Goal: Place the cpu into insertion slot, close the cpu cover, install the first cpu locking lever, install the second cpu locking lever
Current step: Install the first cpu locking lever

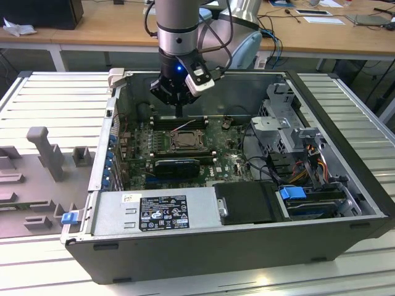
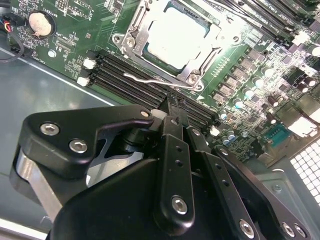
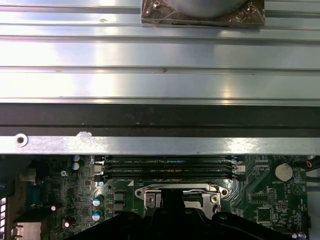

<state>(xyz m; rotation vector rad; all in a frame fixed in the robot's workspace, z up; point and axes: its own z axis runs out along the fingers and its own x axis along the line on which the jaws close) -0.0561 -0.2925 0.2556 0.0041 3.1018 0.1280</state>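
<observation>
Open computer case (image 1: 345, 203), green motherboard (image 2: 75, 30) inside.

Insertion slot (image 1: 183, 141) mid-board, beside black memory slots (image 2: 125, 80).

Cpu cover (image 2: 145, 30) looks down over socket.

Cpu (image 2: 175, 32) seated, bright silvery square in cover window.

One wire lever (image 2: 155, 82) apparently raised, unlatched; levers seemingly left.

Gripper (image 2: 176, 107) above memory slots, jaws together, empty.

The gripper (image 3: 172, 212) hid part of the insertion slot (image 3: 181, 192) in one view; the cpu (image 2: 175, 34) glared white, its surface unreadable.
</observation>
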